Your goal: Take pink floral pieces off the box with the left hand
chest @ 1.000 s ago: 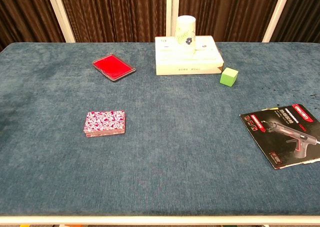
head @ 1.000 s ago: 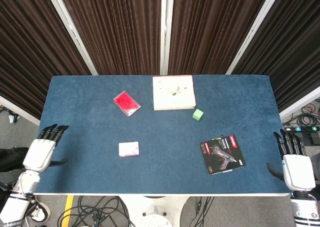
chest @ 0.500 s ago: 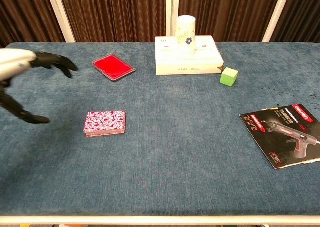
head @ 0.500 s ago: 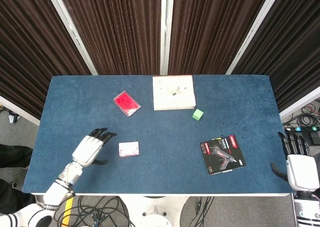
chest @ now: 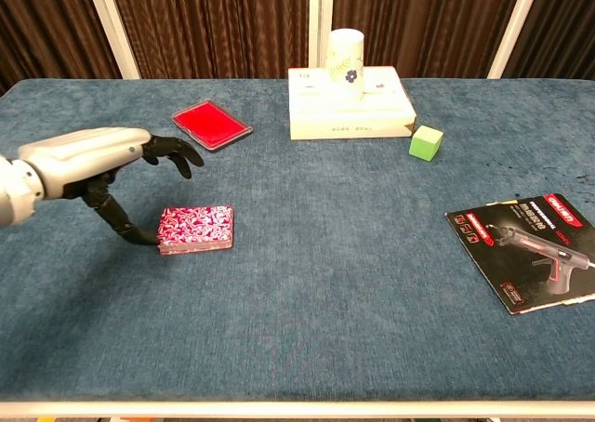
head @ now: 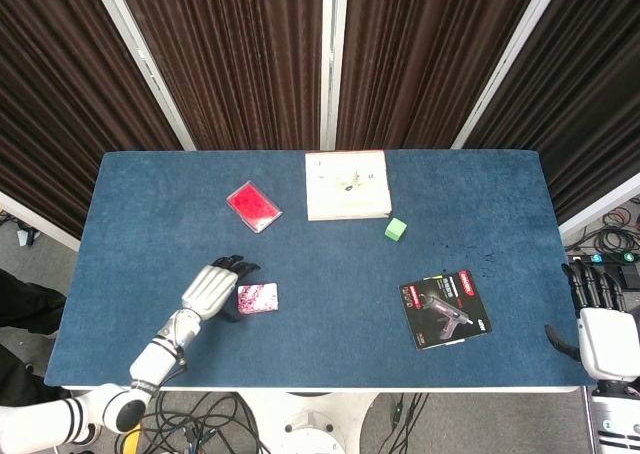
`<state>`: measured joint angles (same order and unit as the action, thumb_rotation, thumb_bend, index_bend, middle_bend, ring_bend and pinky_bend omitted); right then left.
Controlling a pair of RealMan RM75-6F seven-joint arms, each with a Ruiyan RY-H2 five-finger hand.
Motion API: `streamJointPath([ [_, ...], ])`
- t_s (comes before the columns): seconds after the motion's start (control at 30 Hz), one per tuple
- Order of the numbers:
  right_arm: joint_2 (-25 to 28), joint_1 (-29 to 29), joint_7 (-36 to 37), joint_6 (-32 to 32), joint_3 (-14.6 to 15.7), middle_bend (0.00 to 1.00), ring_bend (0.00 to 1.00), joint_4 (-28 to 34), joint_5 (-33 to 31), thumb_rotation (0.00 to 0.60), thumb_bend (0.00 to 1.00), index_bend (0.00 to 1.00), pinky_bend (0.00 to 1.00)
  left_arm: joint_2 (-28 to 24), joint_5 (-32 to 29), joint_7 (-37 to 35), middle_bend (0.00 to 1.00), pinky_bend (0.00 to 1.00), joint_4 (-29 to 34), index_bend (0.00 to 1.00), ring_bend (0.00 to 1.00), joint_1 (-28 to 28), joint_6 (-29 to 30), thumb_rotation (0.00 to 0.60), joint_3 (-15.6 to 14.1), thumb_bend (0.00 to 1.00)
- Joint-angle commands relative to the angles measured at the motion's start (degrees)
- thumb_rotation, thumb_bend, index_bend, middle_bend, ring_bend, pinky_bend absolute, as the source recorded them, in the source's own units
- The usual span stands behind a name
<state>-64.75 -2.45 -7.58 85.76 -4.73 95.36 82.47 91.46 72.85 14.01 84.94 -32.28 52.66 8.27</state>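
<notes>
The pink floral box (head: 258, 298) lies flat on the blue table, left of the middle; in the chest view the box (chest: 195, 229) shows a white-patterned top. My left hand (head: 213, 289) hovers just left of it, fingers spread and arched above the cloth. In the chest view the left hand (chest: 102, 157) holds nothing, and its thumb (chest: 125, 227) reaches down to the box's left edge; contact is unclear. My right hand (head: 603, 334) hangs off the table's right edge with straight fingers, holding nothing.
A red flat case (chest: 211, 125) lies behind the floral box. A cream box (head: 347, 185) at the back carries a paper cup (chest: 345, 52). A green cube (chest: 426, 143) sits right of it. A glue gun package (chest: 535, 250) lies at the right front.
My left hand has swung in from the table's left edge toward the floral box and now stands beside it. The right hand has barely moved.
</notes>
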Motion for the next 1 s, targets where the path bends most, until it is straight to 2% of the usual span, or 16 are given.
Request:
streamJointPath([
  [0.03,0.14,0.02,0.06,0.19,-0.03,0.0,0.0,0.07,0.17,0.6,0.14,0.0,0.0,2.68,-3.82,3.87,0.26,0.2,-0.78,0.19,0.12,-0.69,1.09,0.6,1.0,0.04],
  [0.37,0.01,0.11,0.83,0.32,-0.03,0.0,0.0,-0.18,0.25,0.6,0.14,0.0,0.0,6.16,-13.34,11.53,0.28,0.2,-1.25,0.2,0.14,-1.57,3.36,0.6,1.79,0.04],
  [0.73,0.09,0.26,1.58,0.65,-0.19,0.0,0.0,-0.51,0.23,0.6,0.14,0.0,0.0,7.3,-16.45,14.25,0.29,0.19,3.0,0.2,0.14,-1.93,6.12,0.6,1.31,0.04],
  [1.0,0.1,0.3,2.5,0.38,-0.19,0.0,0.0,-1.12,-0.01,0.6,0.14,0.0,0.0,10.36,-17.38,16.5,0.29,0.19,0.64,0.2,0.14,-2.71,8.56,0.6,1.09,0.04],
])
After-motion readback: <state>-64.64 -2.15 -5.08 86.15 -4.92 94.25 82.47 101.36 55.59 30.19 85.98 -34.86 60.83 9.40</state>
